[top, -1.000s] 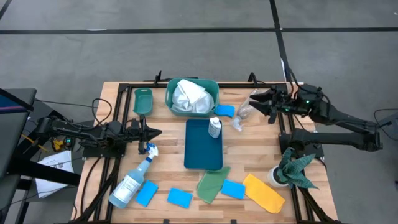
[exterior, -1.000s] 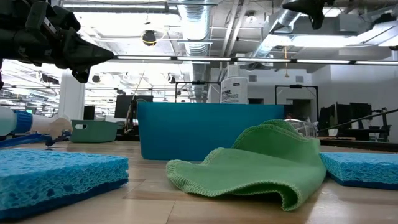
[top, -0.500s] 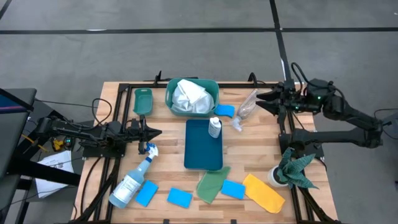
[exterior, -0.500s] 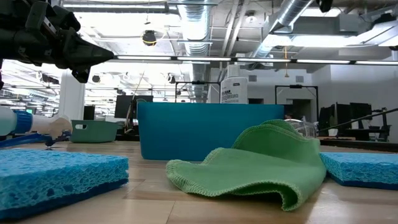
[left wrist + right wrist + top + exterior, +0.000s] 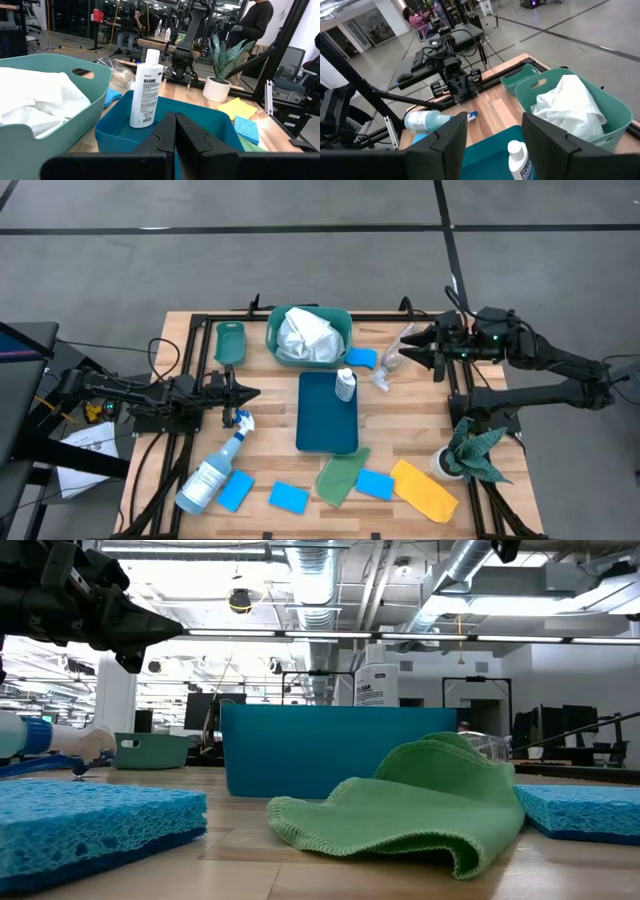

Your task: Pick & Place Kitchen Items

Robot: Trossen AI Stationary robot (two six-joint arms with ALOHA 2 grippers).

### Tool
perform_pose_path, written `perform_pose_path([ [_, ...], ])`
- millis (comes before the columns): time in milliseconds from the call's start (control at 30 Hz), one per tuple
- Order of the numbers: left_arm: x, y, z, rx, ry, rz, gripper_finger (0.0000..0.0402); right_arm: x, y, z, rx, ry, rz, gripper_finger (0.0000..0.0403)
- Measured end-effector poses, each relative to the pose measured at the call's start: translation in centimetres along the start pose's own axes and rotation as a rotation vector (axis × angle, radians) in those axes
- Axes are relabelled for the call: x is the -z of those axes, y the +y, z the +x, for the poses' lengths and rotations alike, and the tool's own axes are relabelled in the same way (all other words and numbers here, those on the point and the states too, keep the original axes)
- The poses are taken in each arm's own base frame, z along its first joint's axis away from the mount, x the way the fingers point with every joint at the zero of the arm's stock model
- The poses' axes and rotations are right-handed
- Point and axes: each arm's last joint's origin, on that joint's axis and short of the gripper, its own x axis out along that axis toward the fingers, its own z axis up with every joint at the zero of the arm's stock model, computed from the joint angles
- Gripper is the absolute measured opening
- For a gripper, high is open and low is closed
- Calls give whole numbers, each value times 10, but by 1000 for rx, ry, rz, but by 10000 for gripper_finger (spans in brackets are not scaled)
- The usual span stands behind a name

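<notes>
My right gripper (image 5: 411, 348) hangs open high above the table's far right, over a clear bottle (image 5: 391, 362) that lies on its side on the wood; nothing is between its fingers (image 5: 495, 131). My left gripper (image 5: 254, 392) waits shut and level at the left, with nothing in it (image 5: 175, 125). A white bottle (image 5: 345, 384) stands in the blue tray (image 5: 326, 430). A white cloth (image 5: 305, 335) fills the teal bin (image 5: 340, 315). A spray bottle (image 5: 214, 470), blue sponges (image 5: 288, 498), a green cloth (image 5: 340, 476) and a yellow cloth (image 5: 424, 490) lie along the near edge.
A small teal bin (image 5: 230, 341) stands at the far left, and a blue sponge (image 5: 361, 357) lies beside the big bin. A potted plant (image 5: 470, 452) stands at the right edge. Black frame rails border the table. People are in the room beyond.
My right gripper has risen, almost leaving the top of the low view, and has swung toward the table's right edge and back over the clear bottle. Its fingers have kept their gap. Nothing on the table has moved.
</notes>
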Motion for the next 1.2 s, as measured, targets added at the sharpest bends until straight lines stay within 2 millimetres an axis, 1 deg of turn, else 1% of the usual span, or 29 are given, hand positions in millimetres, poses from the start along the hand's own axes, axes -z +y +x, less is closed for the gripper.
perform_pose_path([
  [167, 0, 0, 0, 0, 0, 0, 0, 0, 0, 0, -3, 2, -30, 182],
  [400, 0, 0, 0, 0, 0, 0, 0, 5, -2, -1, -65, 73, -167, 182],
  [500, 0, 0, 0, 0, 0, 0, 0, 9, -4, -1, -68, 119, -278, 182],
  [667, 0, 0, 0, 0, 0, 0, 0, 13, -6, 7, -82, 161, -532, 182],
  [800, 0, 0, 0, -1, 0, 0, 0, 15, -8, 17, -63, 203, -723, 182],
  [933, 0, 0, 0, 0, -1, 0, 0, 22, -12, 32, -86, 283, -944, 182],
  [1100, 0, 0, 0, 0, 0, 0, 0, 28, -26, 59, 8, 416, -1035, 182],
  [1200, 0, 0, 0, 0, -1, 0, 0, 35, -37, 74, -2, 516, -1102, 182],
])
